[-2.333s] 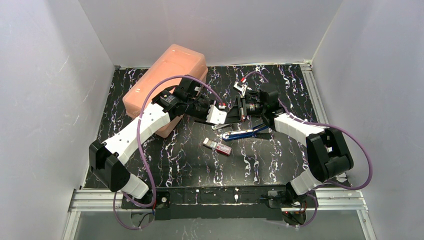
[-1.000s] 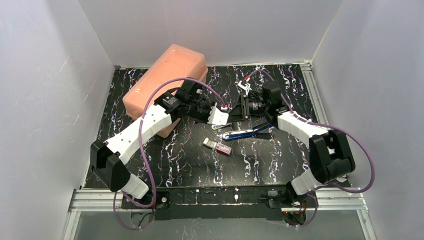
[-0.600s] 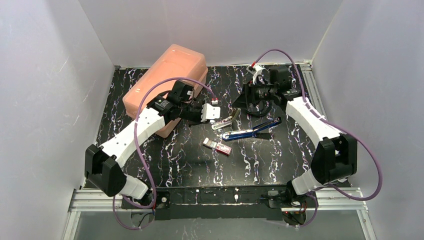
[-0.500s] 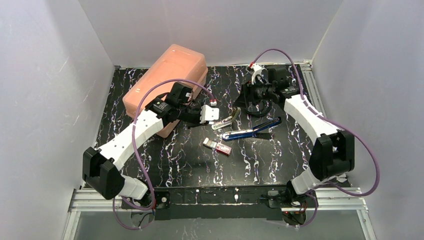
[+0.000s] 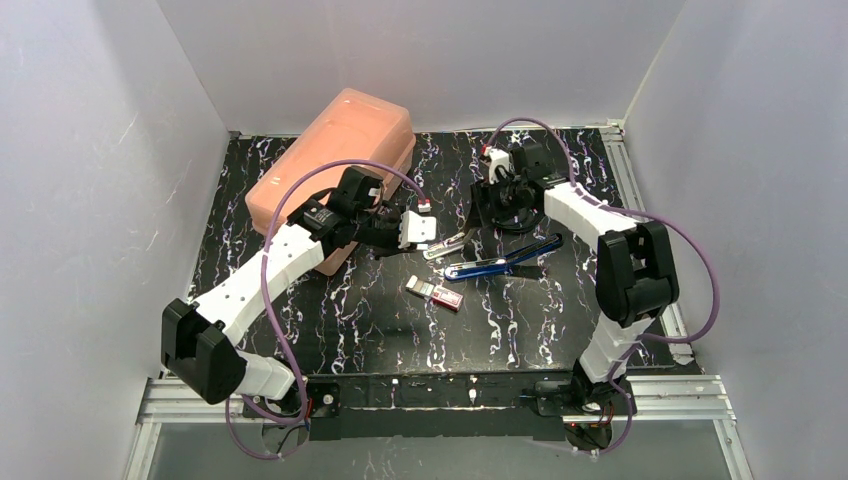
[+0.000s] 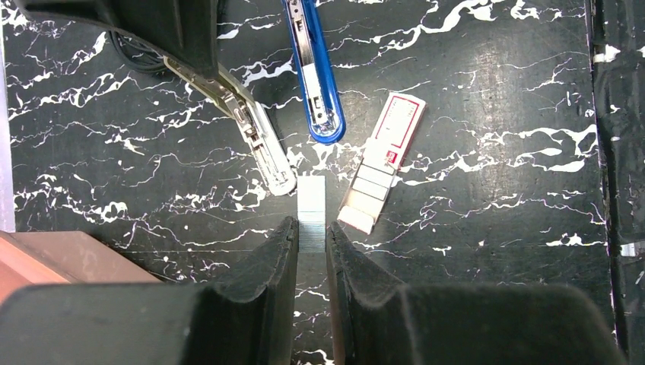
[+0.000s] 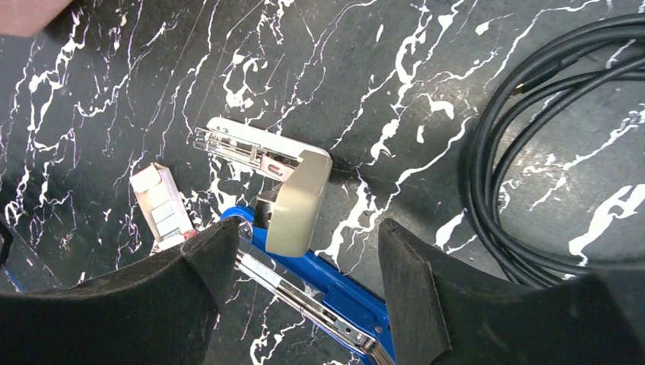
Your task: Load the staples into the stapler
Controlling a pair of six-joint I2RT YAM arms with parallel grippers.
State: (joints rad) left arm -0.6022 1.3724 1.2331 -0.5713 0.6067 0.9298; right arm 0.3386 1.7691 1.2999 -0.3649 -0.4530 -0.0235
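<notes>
While near stapler (image 6: 314,80), staple strip (image 6: 311,204) in left pincer (image 6: 311,228)

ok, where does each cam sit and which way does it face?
Top external: fixed above and behind the arm bases, looking down on the table; both arms show.
Left wrist: on the left arm, looking down past the left gripper, shut on a staple strip, toward the stapler.
Right wrist: on the right arm, looking down between the open right gripper at the stapler and a black cable.
Shared: all three see the stapler and the staples box.
</notes>
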